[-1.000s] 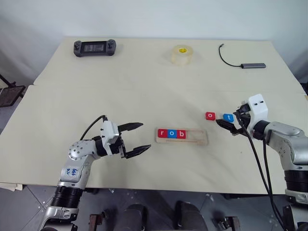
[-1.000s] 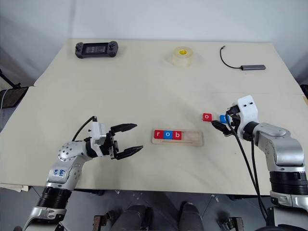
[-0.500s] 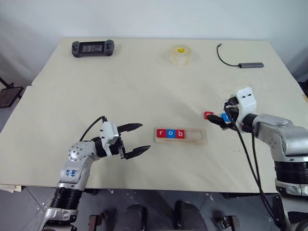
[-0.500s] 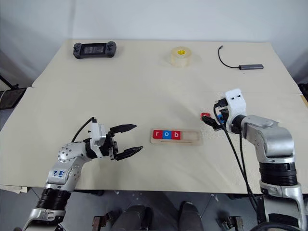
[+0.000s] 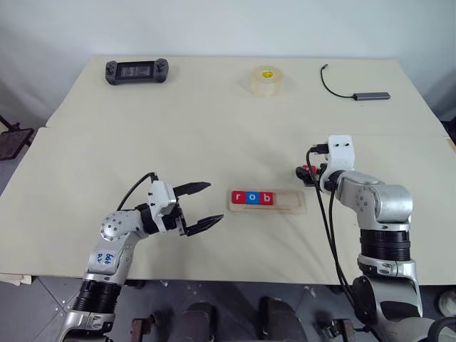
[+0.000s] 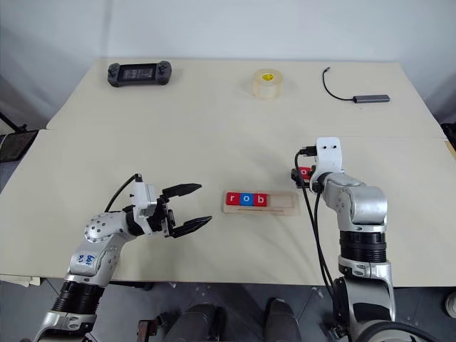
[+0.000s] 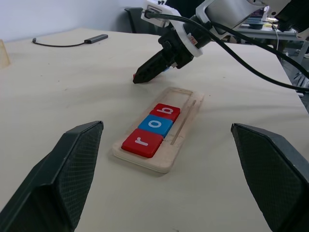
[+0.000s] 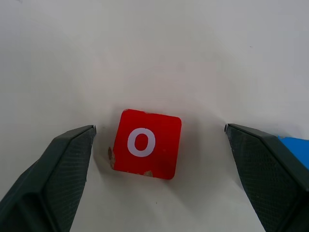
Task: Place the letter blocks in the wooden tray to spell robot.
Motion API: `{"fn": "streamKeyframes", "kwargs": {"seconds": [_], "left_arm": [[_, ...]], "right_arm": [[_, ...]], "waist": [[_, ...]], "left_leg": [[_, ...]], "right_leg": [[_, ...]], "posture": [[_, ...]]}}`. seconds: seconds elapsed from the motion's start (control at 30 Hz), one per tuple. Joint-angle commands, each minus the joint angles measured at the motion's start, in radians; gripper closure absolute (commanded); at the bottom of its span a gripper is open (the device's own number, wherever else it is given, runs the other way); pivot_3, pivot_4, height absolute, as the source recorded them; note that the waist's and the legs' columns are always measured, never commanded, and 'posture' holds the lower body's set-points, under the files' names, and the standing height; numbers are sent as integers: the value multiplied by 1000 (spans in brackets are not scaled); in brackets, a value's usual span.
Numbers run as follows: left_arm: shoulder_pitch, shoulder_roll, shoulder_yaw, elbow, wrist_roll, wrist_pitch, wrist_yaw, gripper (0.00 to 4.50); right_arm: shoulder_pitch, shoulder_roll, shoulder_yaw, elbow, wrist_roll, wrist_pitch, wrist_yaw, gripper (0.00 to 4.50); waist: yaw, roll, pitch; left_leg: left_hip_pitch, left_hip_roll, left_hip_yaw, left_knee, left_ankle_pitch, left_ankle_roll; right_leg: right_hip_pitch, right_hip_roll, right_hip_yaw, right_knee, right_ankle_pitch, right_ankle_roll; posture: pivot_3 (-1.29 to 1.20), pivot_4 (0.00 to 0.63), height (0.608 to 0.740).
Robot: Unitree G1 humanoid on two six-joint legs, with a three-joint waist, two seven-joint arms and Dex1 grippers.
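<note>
We found the wooden tray (image 5: 268, 200) mid-table holding three letter blocks (image 7: 151, 125), red r, blue o and red b, with its right end free. The right gripper (image 8: 157, 140) hung just over the loose red o block (image 8: 146, 143), jaws spread wide on either side without touching it. The left gripper (image 5: 201, 205) waited left of the tray, jaws wide and holding nothing.

Right end effector (image 6: 298, 175) hovers beside wooden tray (image 6: 261, 202) holding r, o, b.

Bare table (image 5: 214, 135) is left all round the wooden tray (image 5: 269, 201); its right slots are unoccupied beside three letter blocks (image 5: 253, 197).
</note>
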Motion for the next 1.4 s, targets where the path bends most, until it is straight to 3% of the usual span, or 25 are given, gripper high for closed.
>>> {"fn": "streamKeyframes", "kwargs": {"seconds": [0.03,0.07,0.17,0.4,0.77,1.07,1.17,1.3,1.37,1.4], "left_arm": [[10,7,12,-43,-4,-5,4,0],[9,7,12,-43,-4,-5,5,0],[2,6,12,-38,-4,-6,5,0],[-16,2,6,-17,-3,-10,-3,0],[-72,-19,-23,56,-7,-11,-66,0],[-103,-27,-32,94,-5,-9,-115,0],[-105,-26,-31,92,-6,-5,-122,0],[-106,-20,-24,85,-10,-1,-129,0],[-104,-13,-20,81,-13,-3,-141,0],[-102,-4,-18,80,-15,-2,-152,0]], "right_arm": [[-6,20,-43,-21,4,26,-22,19],[-5,31,-55,-19,6,29,-31,19],[-5,47,-66,-22,0,40,-45,620],[2,53,-85,-64,-2,42,-56,2975],[135,-36,-148,-437,44,288,5,2975],[373,80,-166,-726,22,456,-11,2975],[404,90,-135,-744,23,438,-2,1969],[401,0,-145,-730,58,402,84,682],[403,-120,-157,-703,98,344,191,682],[425,-235,-147,-676,124,251,309,682]], "waist": [[-3,0,0],[-5,0,0],[-10,0,0],[-14,0,0],[-10,0,0],[-11,0,0],[-11,0,0],[-11,0,0],[-11,0,0],[-10,0,0]], "left_leg": [[0,0,0,0,0,0],[0,0,0,0,0,0],[0,0,0,0,0,0],[0,0,0,0,0,0],[0,0,0,0,0,0],[0,0,1,-1,0,0],[0,0,1,-1,0,0],[1,0,1,-1,0,0],[0,0,1,-1,0,0],[0,0,2,-1,0,1]], "right_leg": [[0,0,0,0,0,0],[0,0,0,0,0,0],[0,0,0,1,0,0],[0,0,0,1,0,0],[-1,0,1,1,0,0],[-1,0,3,1,0,0],[-1,0,3,1,0,0],[-1,0,3,1,0,0],[-1,0,3,1,0,0],[-1,0,4,0,0,0]], "posture": [[0,150,740],[0,150,740],[0,150,740],[0,150,740],[0,150,740],[0,150,740],[0,150,740],[0,150,740],[0,150,740],[0,150,740]]}}
